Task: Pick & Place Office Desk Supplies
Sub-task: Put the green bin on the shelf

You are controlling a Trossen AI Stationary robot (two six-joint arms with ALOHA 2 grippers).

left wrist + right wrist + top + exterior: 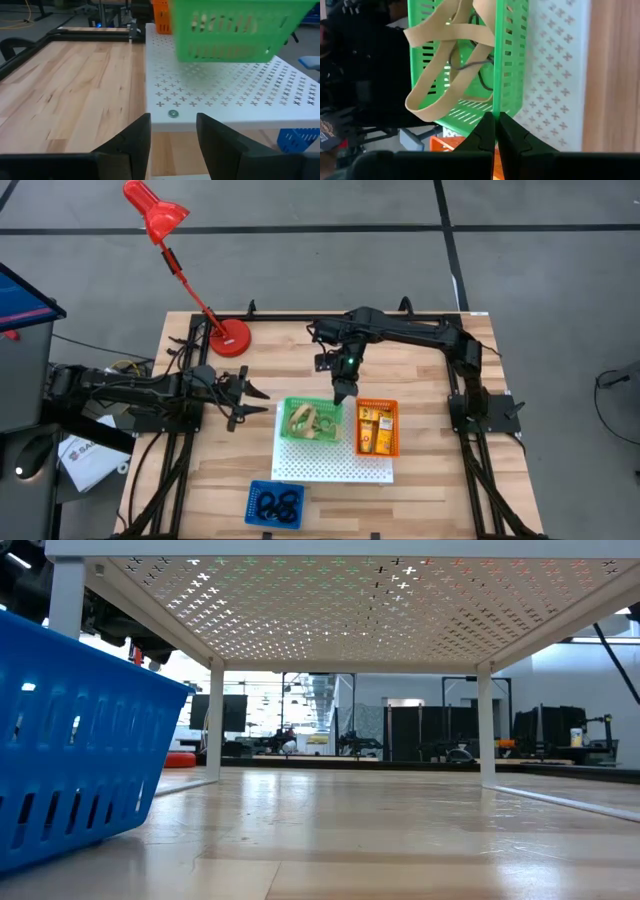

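Note:
A green tray [312, 421] holding tan rubber-band loops [440, 65] sits over the white perforated board [330, 468]. My right gripper [342, 394] points down at its far right corner and is shut on its wall. The orange tray [377, 428], just to the right on the board, holds yellow-orange blocks [374, 430]. On the wood near the front edge, the blue tray [275, 504] holds black rings [277, 504]. My left gripper [252, 395] hovers open to the left of the board, touching nothing. My right gripper pinches the green tray's wall [494, 107] at the far right corner, one finger [482, 134] inside the tray and one outside. It comes from above, pointing down. In the left wrist view the tray [235, 35] looks raised off the board, over a soft shadow.
A red desk lamp [190, 275] stands with its base at the table's far left. A small metal ring [173, 114] lies on the board's left edge in front of my left gripper [172, 122]. Bare wood lies left of the board and at the near right.

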